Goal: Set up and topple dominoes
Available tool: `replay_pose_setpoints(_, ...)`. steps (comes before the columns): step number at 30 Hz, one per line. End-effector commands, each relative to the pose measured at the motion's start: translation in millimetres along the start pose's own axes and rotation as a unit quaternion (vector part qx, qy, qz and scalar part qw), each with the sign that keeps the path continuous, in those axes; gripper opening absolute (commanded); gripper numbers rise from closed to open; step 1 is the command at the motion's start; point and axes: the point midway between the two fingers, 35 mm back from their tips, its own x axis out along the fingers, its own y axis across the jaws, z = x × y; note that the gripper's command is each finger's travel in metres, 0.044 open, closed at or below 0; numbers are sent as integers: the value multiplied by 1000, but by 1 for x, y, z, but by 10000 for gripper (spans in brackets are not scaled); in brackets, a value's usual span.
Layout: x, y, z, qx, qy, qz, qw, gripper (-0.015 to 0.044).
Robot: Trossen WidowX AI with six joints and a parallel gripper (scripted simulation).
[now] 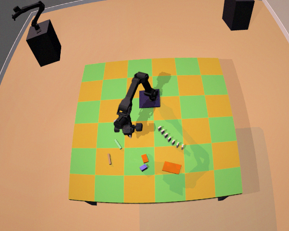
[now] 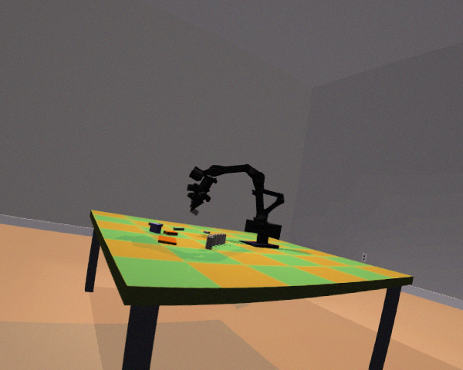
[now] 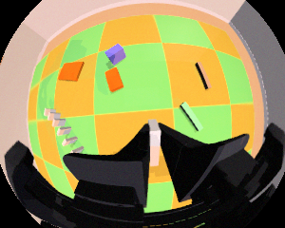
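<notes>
So the black claw [image 3: 157,152] is clamped narrow on a small pale, slim rectangular domino [image 3: 154,142], pinched between the two dark fingers with its top end poking out past the tips. In the exterior view the piece hangs in the air well above the checkered green-and-orange bench [image 2: 239,284], so it's being carried, not placed. Gripping it by the thin faces makes sense: the base stays free, so it can probably go straight down on its short end without a regrip.

The held domino looks like a flat off-white slab, long and thin, roughly the same colour as the ones already up. It's too small to make out any markings.

A bit further out on the bench lie a pale green flat stick [image 1: 118,144] and a brown flat stick [image 1: 109,159], both lying down and well apart from each other. Can't tell if those count as the missing pieces.

Then there's the clutter: a small orange block [image 1: 145,158], a little purple block [image 1: 143,167] just beside it, and a bigger flat orange slab [image 1: 171,167].

Off to the side stands the row of pale upright dominoes [image 1: 171,140], seven by the look of it, evenly spaced on a diagonal. The claw is well apart from the row's near end, so presumably that's where the carried one is headed, with care needed not to clip its neighbour.
</notes>
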Motion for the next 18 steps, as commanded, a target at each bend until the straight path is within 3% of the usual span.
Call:
replay_pose_setpoints(1, 7, -3, 0, 13, -32, 6, 999, 28)
replay_pose_setpoints(18, 17, -15, 4, 36, -160, 19, 986, 28)
